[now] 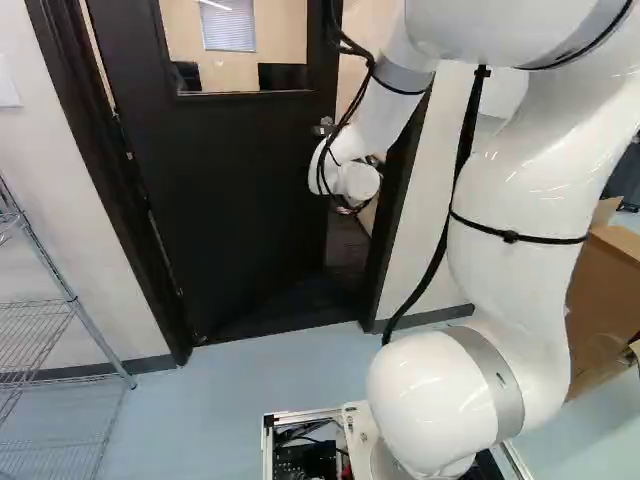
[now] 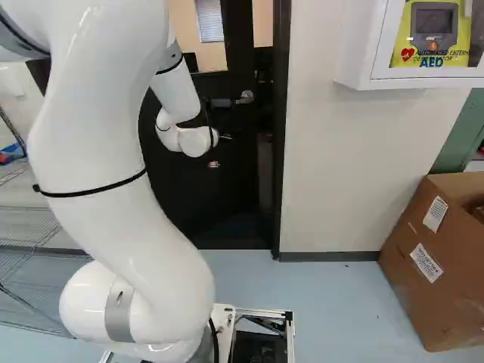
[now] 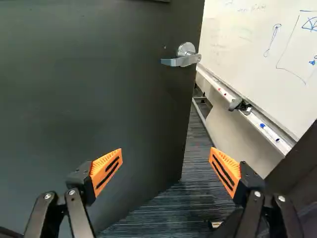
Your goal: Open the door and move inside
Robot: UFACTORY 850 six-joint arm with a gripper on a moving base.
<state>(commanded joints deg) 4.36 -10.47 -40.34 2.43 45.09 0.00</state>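
The right base view is showing the white arm (image 2: 113, 166) reaching toward the door (image 2: 178, 200), with the gripper (image 2: 221, 151) facing the doorway area below the lever handle (image 2: 246, 97). The wrist view is indicating a released gripper: its two fingers are standing wide apart, their orange pads (image 3: 107, 171) are facing each other, and nothing is being grasped. The handle is sitting ahead of the gripper, apart from both fingers.

The door is standing ajar, swinging away from the arm into the room beyond. In the left base view, a gap is showing between the door's handle-side edge and the dark door frame (image 1: 402, 195). The window (image 1: 235, 45) is occupying the door's upper part. In the wrist view, the free edge of the door is running down ahead, between the two fingers, and the dark striped carpet (image 3: 163, 215) is extending past it. A whiteboard (image 3: 252, 44) with blue drawings is lining the wall beyond the door, and a marker tray (image 3: 270, 133) is running along its lower edge.

A wire shelf (image 1: 70, 300) is standing at the left of the left base view. A cardboard box (image 2: 431, 257) is resting on the floor at the right of the right base view, below a white wall cabinet (image 2: 355, 45).
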